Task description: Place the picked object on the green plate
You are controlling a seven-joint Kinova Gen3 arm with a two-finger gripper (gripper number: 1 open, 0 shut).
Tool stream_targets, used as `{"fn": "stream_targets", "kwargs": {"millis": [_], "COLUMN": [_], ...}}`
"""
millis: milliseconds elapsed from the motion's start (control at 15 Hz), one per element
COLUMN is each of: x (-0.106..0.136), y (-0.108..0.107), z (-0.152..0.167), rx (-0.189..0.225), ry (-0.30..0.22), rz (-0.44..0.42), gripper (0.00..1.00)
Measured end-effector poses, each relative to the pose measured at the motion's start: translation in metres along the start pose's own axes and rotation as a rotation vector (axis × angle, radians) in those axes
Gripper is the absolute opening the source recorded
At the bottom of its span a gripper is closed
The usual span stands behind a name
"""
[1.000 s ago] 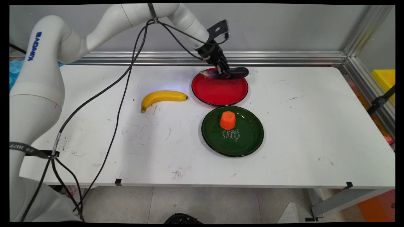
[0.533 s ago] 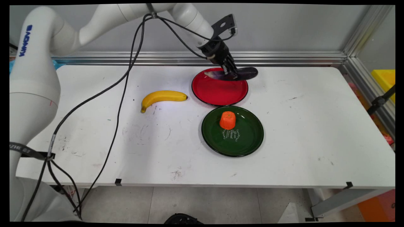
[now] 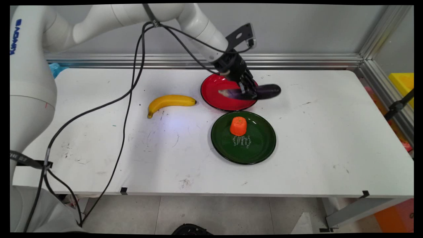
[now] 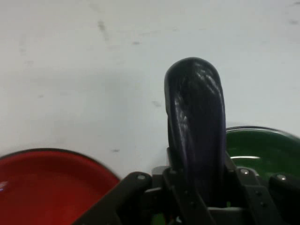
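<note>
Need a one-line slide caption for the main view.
Kinova gripper holds a purple eggplant over the red plate's right rim; banana left, orange cup on green plate.

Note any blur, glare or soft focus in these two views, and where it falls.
Main view: the eggplant in the gripper looks smeared, while the banana and green plate are crisp. Hand view: the eggplant is soft with pale glare streaks; the red plate is blurred too.

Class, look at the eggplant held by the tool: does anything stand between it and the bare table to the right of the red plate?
Nothing visible does. The tool holds the eggplant over the red plate rim's right side; the table beyond is bare there. The green plate lies nearer the camera, aside.
</note>
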Motion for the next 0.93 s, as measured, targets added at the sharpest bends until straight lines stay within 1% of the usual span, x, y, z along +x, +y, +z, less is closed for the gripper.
{"fn": "stream_targets", "kwargs": {"millis": [67,200,533,667,933], "x": [0.000,-0.003,-0.017,-0.024,-0.036], "y": [0.006,0.026,0.068,0.078,0.089], "z": [0.000,0.001,0.006,0.009,0.018], "rx": [-0.006,-0.025,-0.071,-0.082,-0.090], "ry": [0.000,-0.002,-0.021,-0.027,-0.036], "rz": [-0.004,-0.015,-0.039,-0.046,-0.049], "gripper": [0.00,0.00,0.00,0.00,0.00]}}
